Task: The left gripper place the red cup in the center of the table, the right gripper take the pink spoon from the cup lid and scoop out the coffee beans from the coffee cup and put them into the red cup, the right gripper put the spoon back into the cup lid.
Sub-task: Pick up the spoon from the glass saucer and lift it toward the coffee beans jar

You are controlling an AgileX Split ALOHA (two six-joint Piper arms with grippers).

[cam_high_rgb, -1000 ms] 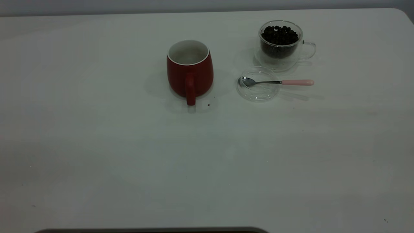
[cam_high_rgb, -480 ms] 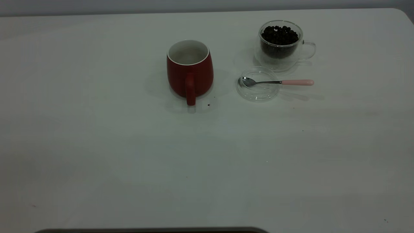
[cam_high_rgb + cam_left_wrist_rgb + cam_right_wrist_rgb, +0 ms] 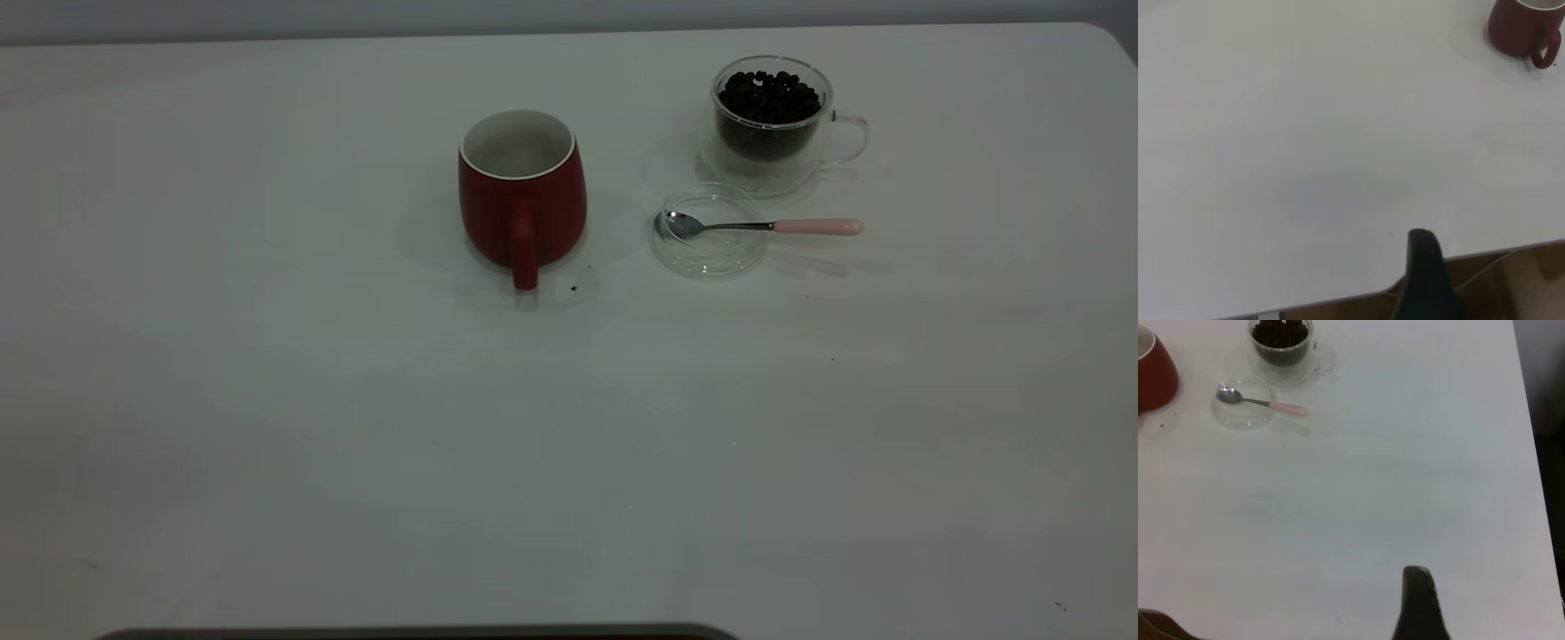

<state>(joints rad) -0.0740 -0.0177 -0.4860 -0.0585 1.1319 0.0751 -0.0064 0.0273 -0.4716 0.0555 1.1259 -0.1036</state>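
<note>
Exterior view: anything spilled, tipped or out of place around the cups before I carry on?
Nothing stands out. The red cup and the coffee cup stand upright, the coffee beans are inside the glass, and the pink spoon lies with its bowl in the cup lid. Only small dark specks mark the table.

No legible text, label, brand, number or sign in any view. Surfaces checked: red cup (image 3: 522,197), plain glaze; coffee cup (image 3: 772,124), clear glass, unmarked; cup lid (image 3: 709,252), unmarked; pink spoon (image 3: 765,226), handle plain; desk (image 3: 356,400), only a few small dark specks, not characters.
</note>
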